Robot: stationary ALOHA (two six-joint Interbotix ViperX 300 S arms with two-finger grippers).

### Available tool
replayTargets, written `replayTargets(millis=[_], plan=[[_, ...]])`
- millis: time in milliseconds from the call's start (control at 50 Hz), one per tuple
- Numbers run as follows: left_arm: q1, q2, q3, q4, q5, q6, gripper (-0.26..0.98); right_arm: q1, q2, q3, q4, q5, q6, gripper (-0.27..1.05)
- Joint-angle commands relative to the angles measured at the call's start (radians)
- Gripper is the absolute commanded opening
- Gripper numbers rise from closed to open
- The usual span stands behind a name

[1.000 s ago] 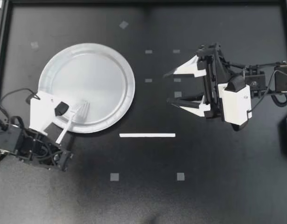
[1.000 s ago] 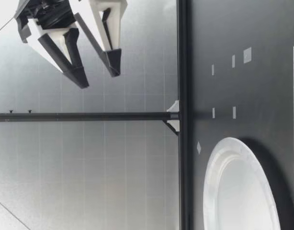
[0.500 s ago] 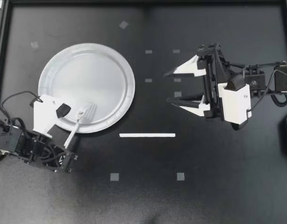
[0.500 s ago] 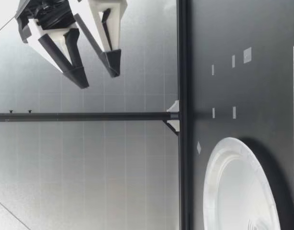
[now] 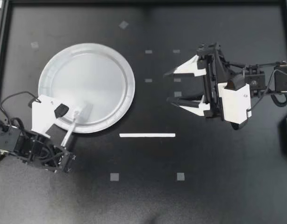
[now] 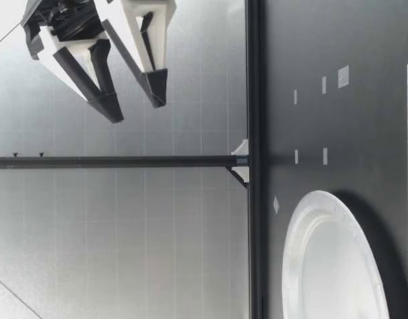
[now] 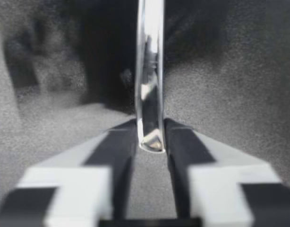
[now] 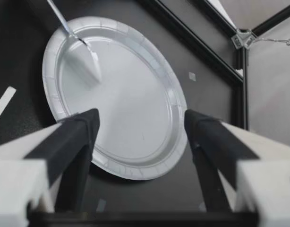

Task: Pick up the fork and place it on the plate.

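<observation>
Down in the lower left of the overhead frame, the left pincer (image 5: 66, 123) is clenched on the handle of the fork (image 5: 74, 122). Its own wrist camera shows the handle's end pinched edge-on between both black fingers (image 7: 120, 152). The fork slants up and to the right, its head over the lower floor of the plate (image 5: 94, 77), inside the rim, though I cannot tell whether it touches. A white strip (image 5: 147, 135) lies on the dark desk (image 5: 143, 200) just right of the plate's lower edge. Farther up, at the right of the frame, the right pincer (image 5: 168, 87) hangs released, holding nothing, fingers spread and pointing toward the plate, well apart from it.
</observation>
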Motion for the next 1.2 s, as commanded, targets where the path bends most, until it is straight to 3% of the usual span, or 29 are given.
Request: replayTargets(millis=[0,80,440,720,880,1180], plan=[[-0.002,-0.011,-0.008,-0.003,-0.003,0.002,0.51,-0.006,-0.006,-0.014,0.006,-0.011,0.002,0.70],[-0.003,-0.011,-0.009,-0.003,-0.003,0.002,0.56,-0.006,-0.006,-0.014,0.006,-0.009,0.002,0.70],[-0.003,-0.017,-0.012,-0.003,-0.008,0.003,0.56,-0.006,-0.011,-0.012,0.009,-0.011,0.002,0.70],[-0.003,-0.124,-0.051,0.031,-0.005,0.011,0.57,-0.006,-0.015,-0.012,0.009,-0.009,0.002,0.70],[-0.002,-0.190,-0.083,0.129,-0.014,0.009,0.57,-0.006,-0.032,-0.014,0.009,-0.017,0.003,0.70],[-0.002,-0.293,-0.087,0.385,-0.014,0.006,0.57,0.035,-0.055,0.006,0.054,-0.103,0.023,0.70]])
